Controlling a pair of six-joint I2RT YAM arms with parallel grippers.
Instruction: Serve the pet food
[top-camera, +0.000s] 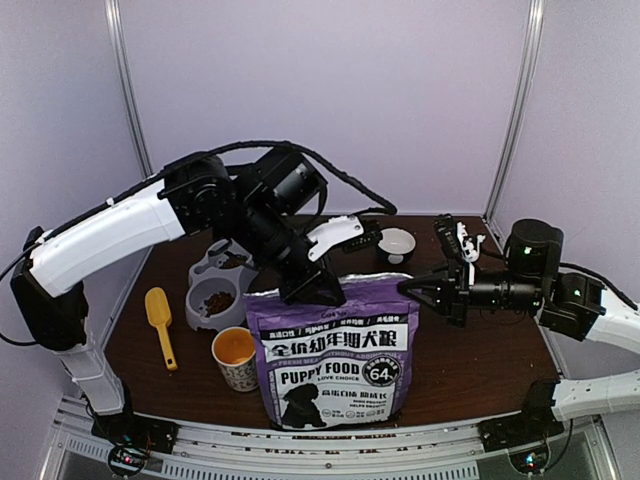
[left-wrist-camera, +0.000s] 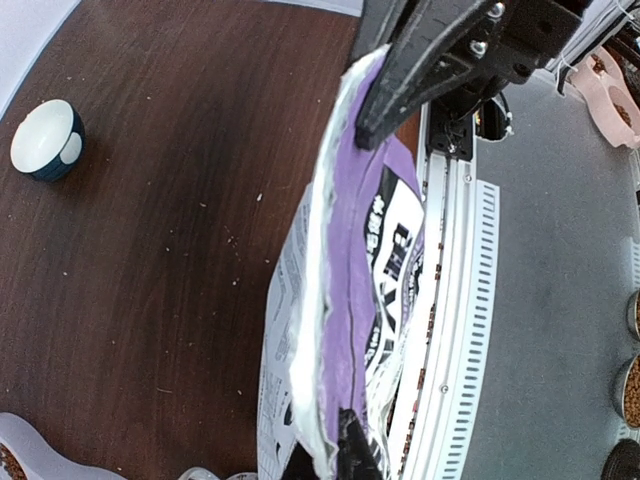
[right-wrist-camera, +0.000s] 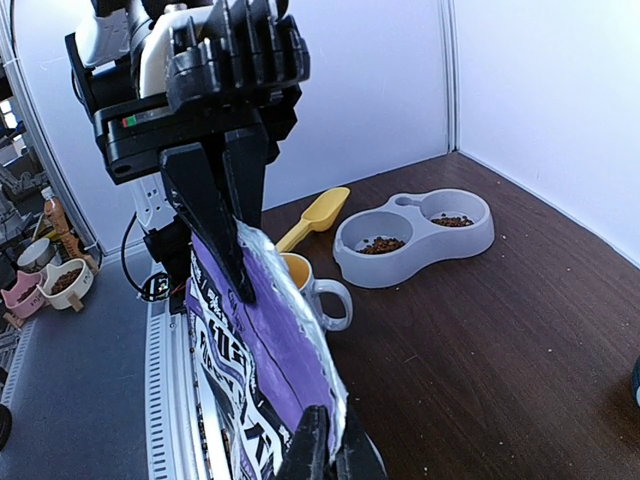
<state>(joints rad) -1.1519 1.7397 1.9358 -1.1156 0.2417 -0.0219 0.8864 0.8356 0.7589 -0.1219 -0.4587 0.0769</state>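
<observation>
The purple "PUPPY FOOD" bag (top-camera: 335, 350) stands upright at the table's front centre. Its top edge looks flat and closed, so any kibble inside is hidden. My left gripper (top-camera: 312, 288) is shut on the bag's top edge, near its middle; the wrist view shows it pinching the edge (left-wrist-camera: 325, 440) of the bag (left-wrist-camera: 360, 250). My right gripper (top-camera: 418, 290) is shut on the top right corner, its fingers clamping the edge (right-wrist-camera: 331, 420) of the bag (right-wrist-camera: 270, 340). Brown kibble (top-camera: 216, 298) lies in the grey double bowl (top-camera: 195, 310), also seen in the right wrist view (right-wrist-camera: 380, 244).
An orange-lined mug (top-camera: 236, 356) stands left of the bag. A yellow scoop (top-camera: 160, 322) lies at the left. A small dark bowl with a white inside (top-camera: 397, 245) sits behind the bag. The table's front edge and rail (top-camera: 330, 440) run just before the bag.
</observation>
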